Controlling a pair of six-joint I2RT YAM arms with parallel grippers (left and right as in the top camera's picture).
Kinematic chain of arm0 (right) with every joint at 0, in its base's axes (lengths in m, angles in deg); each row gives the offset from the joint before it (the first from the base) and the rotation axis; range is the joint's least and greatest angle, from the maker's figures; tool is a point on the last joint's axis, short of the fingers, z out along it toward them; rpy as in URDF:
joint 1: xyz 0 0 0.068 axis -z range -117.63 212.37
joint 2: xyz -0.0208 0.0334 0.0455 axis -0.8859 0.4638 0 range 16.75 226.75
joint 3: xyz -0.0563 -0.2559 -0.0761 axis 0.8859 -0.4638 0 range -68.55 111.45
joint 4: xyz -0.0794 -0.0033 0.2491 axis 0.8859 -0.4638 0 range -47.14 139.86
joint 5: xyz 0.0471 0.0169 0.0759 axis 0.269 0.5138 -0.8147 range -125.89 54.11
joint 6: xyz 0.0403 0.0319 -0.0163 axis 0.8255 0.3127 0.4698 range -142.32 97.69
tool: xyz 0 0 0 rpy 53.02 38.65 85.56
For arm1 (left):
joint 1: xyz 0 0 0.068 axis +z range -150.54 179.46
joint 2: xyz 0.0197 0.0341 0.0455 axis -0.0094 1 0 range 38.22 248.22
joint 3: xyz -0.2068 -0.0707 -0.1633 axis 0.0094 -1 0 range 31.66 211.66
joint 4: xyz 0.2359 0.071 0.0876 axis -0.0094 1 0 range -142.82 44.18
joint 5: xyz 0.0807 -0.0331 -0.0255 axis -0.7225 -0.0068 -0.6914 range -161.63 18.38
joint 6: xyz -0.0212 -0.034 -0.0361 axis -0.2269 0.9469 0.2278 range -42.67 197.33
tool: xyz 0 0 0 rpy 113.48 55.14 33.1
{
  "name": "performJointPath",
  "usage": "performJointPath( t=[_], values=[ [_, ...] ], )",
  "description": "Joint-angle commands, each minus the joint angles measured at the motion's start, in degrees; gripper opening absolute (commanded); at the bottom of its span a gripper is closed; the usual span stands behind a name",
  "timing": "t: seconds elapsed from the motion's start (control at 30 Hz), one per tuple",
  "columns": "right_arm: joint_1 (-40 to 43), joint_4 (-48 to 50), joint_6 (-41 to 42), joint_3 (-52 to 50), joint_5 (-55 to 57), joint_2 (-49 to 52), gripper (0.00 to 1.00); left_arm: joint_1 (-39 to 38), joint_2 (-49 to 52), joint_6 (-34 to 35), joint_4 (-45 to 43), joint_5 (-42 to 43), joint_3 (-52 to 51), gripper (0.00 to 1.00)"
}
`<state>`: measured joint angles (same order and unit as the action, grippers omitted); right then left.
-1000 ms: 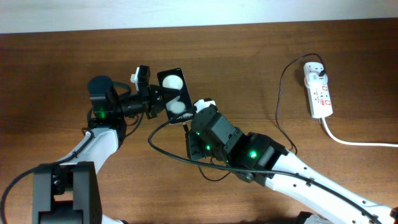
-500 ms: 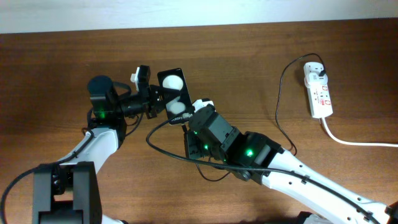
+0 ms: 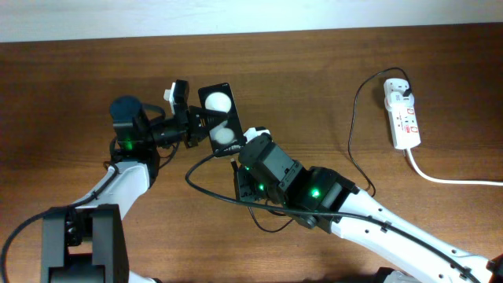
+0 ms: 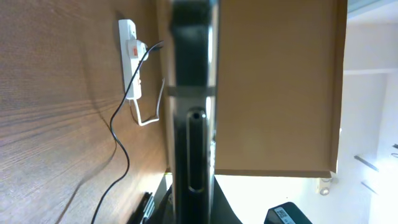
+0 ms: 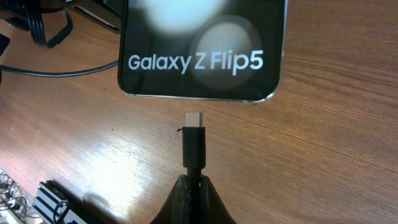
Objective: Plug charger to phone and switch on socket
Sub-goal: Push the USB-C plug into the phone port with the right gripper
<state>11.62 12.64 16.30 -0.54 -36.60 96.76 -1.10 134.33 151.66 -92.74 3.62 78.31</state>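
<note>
- At the left-centre of the table (image 3: 314,71), the Galaxy Z Flip5 phone (image 3: 220,118) is gripped by the left pincer (image 3: 198,124), which is closed on the phone's side. The glossy black face, with two white round reflections, is turned up to the overhead camera.
- In the left wrist view the phone (image 4: 193,143) is seen edge-on down the middle of the frame, with a long slot in its edge. The pincer's own fingers cannot be made out clearly there.
- The right pincer (image 5: 198,186) is clamped tight on the rear of the connector (image 5: 194,146). No gap is seen between its fingers (image 5: 180,205), and the metal tip is left protruding forward.
- The tip is aimed at the phone's bottom edge, just below the printed name. A narrow strip of table shows between them, so nothing is inserted.
- The charger (image 3: 351,141), a thin black cable, is trailed from the socket's far end down the table and under the right arm. It is looped out again near the right pincer.
- The socket (image 3: 405,118) is laid at the right side, well apart from both pincers. A white plug head (image 3: 398,89) is seated at its far end and a thick white cord (image 3: 452,179) is led off to the right edge. Its switch position cannot be read.
- The table is of dark brown wood grain. A brown board (image 4: 273,87) and white walls are shown beyond it in the left wrist view.
</note>
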Motion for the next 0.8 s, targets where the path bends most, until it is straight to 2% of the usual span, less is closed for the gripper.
performJointPath(
  t=[0.0, 0.53, 0.63, 0.77],
  values=[
    [-0.2, 0.15, 0.0, -0.17, -0.11, -0.26, 0.04, 0.24, 0.0, -3.69, -0.52, 1.03, 0.81, 0.0],
    [-0.2, 2.38, 0.02, -0.17, 1.46, -0.24, 0.04, 0.24, -0.02, -4.35, 0.15, 2.01, 0.81, 0.0],
    [-0.2, 2.05, 0.02, -0.17, 1.42, -0.24, 0.04, 0.24, -0.02, -0.15, 0.09, 1.92, 0.81, 0.0],
    [-0.2, -0.04, 0.02, -0.17, 1.44, -0.24, 0.04, 0.26, -0.02, 1.95, 0.11, 1.92, 0.81, 0.0]
  ],
)
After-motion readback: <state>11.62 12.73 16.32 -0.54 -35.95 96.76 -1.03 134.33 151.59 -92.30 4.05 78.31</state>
